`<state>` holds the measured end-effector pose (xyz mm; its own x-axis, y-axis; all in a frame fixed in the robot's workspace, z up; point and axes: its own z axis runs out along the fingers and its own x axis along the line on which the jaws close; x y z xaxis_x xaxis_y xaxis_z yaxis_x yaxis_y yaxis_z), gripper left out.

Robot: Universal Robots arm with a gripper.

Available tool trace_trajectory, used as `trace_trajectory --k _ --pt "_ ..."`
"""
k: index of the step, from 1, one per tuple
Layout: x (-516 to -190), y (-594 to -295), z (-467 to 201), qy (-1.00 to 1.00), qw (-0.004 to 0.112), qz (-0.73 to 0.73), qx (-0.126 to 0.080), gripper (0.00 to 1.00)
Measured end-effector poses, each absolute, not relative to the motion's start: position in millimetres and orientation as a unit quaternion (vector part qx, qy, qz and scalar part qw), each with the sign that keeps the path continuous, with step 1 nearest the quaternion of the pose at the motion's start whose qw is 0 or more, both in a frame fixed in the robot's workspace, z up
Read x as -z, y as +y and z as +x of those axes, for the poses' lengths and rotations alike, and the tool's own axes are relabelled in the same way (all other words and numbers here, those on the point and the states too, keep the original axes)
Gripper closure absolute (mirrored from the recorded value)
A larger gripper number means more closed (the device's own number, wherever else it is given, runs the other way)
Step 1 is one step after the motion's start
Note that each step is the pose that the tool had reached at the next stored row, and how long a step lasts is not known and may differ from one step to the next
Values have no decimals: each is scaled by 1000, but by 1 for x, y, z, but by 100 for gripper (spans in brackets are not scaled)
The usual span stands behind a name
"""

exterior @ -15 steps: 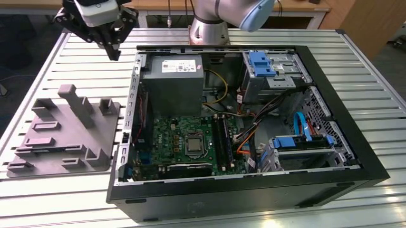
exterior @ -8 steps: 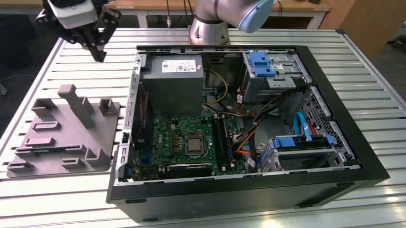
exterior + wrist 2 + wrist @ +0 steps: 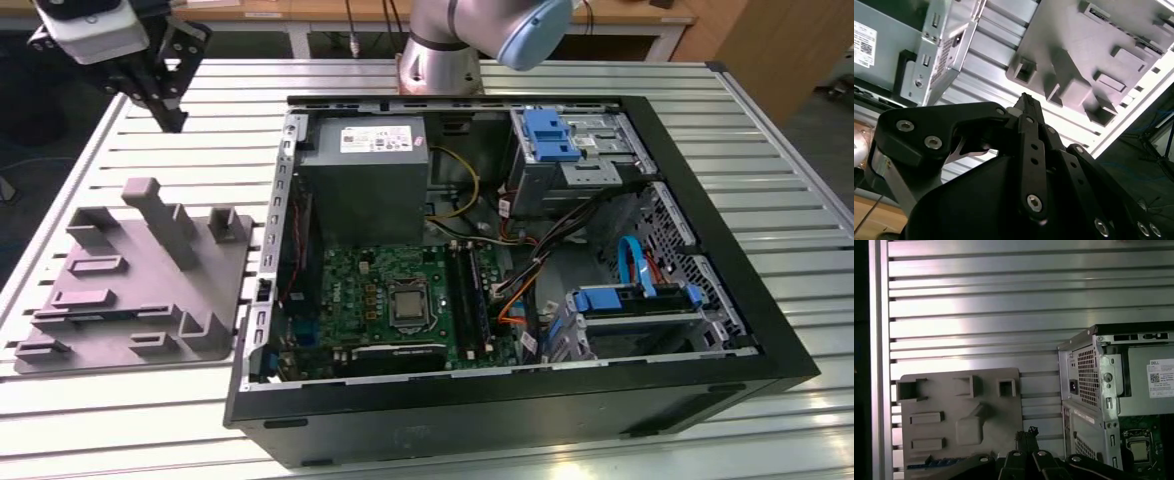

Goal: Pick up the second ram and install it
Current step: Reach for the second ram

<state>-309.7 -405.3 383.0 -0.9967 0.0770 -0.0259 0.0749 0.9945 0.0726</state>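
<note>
Clerk: Tool, condition?
Checker: Closed. Black fingers meet tip to tip in both wrist views. It points down and hangs above the worktop.
Clerk: Tool, location?
Checker: Exterior view's left, past the far end of the tray. It touches neither the tray nor the case.
Clerk: Ram?
Checker: One dark strip with blue marks, entered as the ram. In the first wrist view it stands on its long edge in the tray's holder, at the end away from the posts. The tool's black links partly hide it. Chips are too small to tell. It is apart from the tool.
Clerk: Tray?
Checker: Grey, moulded, with upright posts at its far end. It sits on the worktop just beside the case, on the exterior view's left.
Clerk: Case?
Checker: Black, lying on its side, open on top. Contents: green board, grey power unit, blue drive brackets, loose cables.
Clerk: Arm?
Checker: Its grey base stands on the worktop behind the case.
</note>
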Motion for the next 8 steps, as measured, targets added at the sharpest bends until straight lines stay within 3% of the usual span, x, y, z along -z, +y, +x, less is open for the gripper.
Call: trace_trajectory --k 8 --pt "-380 -405 -337 999 14 38 -36 90"
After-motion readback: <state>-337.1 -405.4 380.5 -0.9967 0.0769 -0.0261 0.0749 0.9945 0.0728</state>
